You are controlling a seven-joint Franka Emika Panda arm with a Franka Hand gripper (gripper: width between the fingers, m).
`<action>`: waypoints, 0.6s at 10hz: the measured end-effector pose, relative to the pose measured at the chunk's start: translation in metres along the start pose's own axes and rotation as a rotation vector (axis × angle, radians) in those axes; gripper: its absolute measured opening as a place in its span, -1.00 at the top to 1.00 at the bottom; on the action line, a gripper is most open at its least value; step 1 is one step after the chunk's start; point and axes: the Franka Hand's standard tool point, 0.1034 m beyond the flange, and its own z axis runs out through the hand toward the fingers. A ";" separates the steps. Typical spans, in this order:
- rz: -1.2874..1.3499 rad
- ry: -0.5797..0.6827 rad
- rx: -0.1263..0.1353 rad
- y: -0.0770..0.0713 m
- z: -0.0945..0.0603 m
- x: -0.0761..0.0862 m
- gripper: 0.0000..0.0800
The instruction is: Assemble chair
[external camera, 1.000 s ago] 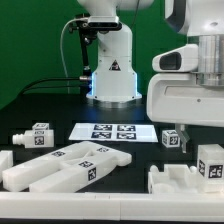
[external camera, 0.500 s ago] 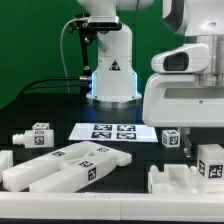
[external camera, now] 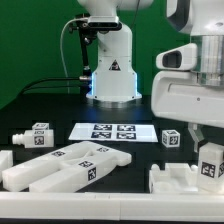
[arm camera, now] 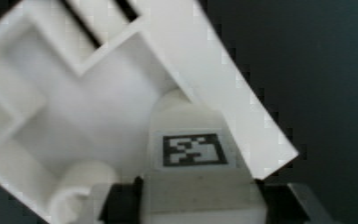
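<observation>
Against green walls [external camera: 30, 40], black table [external camera: 25, 108] holds chair parts [external camera: 65, 165].

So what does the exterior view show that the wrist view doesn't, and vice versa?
Exterior only: the marker board, a pegged leg, the long bars, the robot base.
Wrist only: the gripper straddling a tagged chair piece; whether it is clamped is unclear.
Shared: probably that same piece, low on the exterior view's right.

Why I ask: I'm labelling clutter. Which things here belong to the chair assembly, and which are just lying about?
Chair job: pegged leg; long bars; small tagged block; slotted piece.
Just there: marker board; robot base; black cable.
</observation>
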 end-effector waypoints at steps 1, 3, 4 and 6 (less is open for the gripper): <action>0.197 -0.011 0.007 -0.001 0.001 -0.001 0.29; 0.365 -0.014 0.033 -0.004 0.000 0.003 0.29; 0.366 -0.014 0.032 -0.004 0.000 0.002 0.29; 0.317 -0.013 0.032 -0.004 0.000 0.002 0.29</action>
